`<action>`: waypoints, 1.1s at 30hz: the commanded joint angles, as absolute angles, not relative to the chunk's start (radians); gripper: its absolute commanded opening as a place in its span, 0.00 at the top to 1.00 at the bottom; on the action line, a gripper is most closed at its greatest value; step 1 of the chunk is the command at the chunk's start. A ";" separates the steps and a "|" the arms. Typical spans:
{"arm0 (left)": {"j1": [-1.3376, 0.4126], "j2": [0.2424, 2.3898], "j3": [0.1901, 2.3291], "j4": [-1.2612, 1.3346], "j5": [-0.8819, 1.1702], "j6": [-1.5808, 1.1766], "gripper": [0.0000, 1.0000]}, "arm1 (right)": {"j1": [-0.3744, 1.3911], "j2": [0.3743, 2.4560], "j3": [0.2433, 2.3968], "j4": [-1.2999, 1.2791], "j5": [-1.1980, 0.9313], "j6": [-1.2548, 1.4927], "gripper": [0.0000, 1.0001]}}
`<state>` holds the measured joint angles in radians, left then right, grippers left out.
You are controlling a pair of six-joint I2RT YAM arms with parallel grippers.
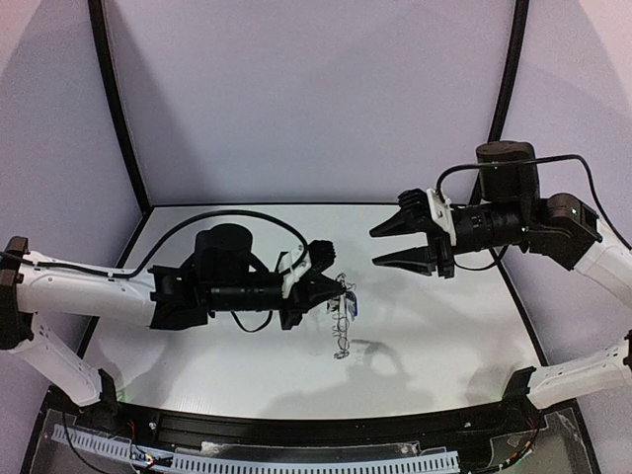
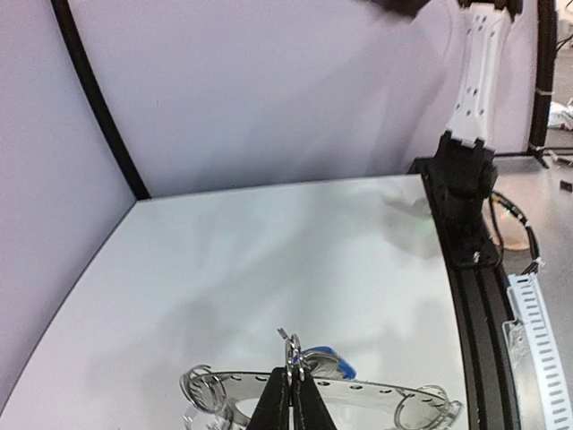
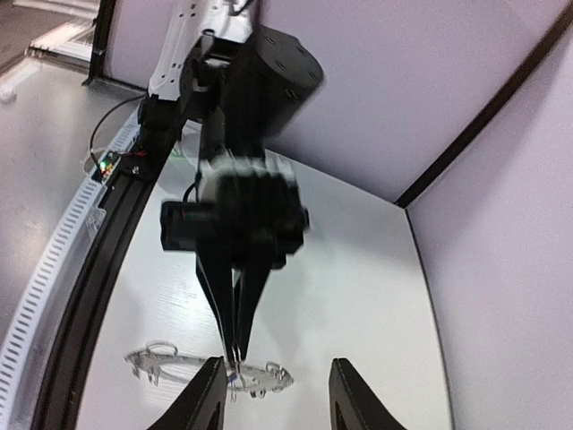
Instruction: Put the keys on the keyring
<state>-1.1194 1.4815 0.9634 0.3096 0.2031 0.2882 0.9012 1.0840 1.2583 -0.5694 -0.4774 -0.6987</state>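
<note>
Over the bench point(image 1: 444, 326) centre: keyring point(image 2: 376, 394) was held by its rim, edge-on to the overhead camera.
Keyring appearance: flat light grey band with small holes along it and silver wire clips around the rim.
Blue-tagged key point(image 2: 333, 364): sat against the ring, just beside the grip point.
Left gripper point(image 2: 294, 399): jaws were closed on the keyring rim.
Right gripper point(image 1: 375, 247): jaws were spread wide and held nothing, raised well apart from the ring.
</note>
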 commanded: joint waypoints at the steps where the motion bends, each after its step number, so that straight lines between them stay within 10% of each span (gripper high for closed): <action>1: -1.122 1.386 0.930 0.501 0.298 0.306 0.99 | 0.824 1.091 1.219 -0.544 -0.627 -0.560 0.59; 21: -1.121 1.369 0.929 0.519 0.393 0.323 0.99 | 0.804 1.233 1.265 -0.585 -0.846 -0.428 0.61; 26: -1.121 1.371 0.930 0.513 0.402 0.338 0.99 | 0.805 1.261 1.286 -0.611 -0.894 -0.442 0.97; 33: -1.121 1.372 0.921 0.568 0.449 0.357 0.99 | 0.802 1.316 1.320 -0.733 -0.915 -0.467 1.00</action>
